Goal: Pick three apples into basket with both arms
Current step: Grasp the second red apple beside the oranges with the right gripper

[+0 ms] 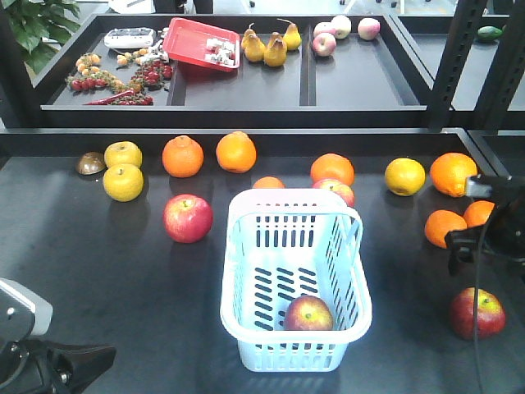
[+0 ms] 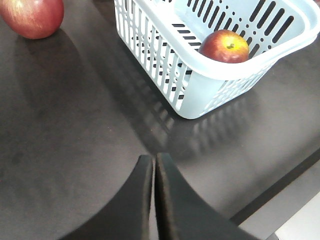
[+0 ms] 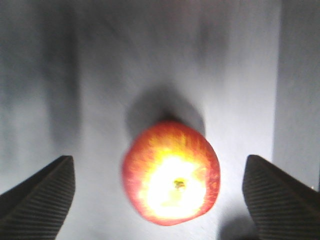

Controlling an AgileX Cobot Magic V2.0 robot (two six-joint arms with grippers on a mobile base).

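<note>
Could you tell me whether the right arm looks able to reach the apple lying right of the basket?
Probably yes: the right gripper hangs open over that apple, fingers either side, the apple showing between them.

Red apple [image 1: 308,313] in pale basket [image 1: 287,351], left apple [image 1: 188,217], right apple [image 1: 477,313] outside

In the front view the left arm [image 1: 37,353] is cut off by the bottom-left corner, and the right arm [image 1: 496,234] by the right edge. The basket's [image 1: 279,198] far rim hides the lower parts of an apple [image 1: 336,190] and an orange [image 1: 268,181] behind it. In the left wrist view, the top edge crops a second apple [image 2: 31,17]. The right wrist view is blurred. Glare washes out the top of a third apple [image 3: 171,175], and the fingers [image 3: 37,200] run off the frame.
</note>
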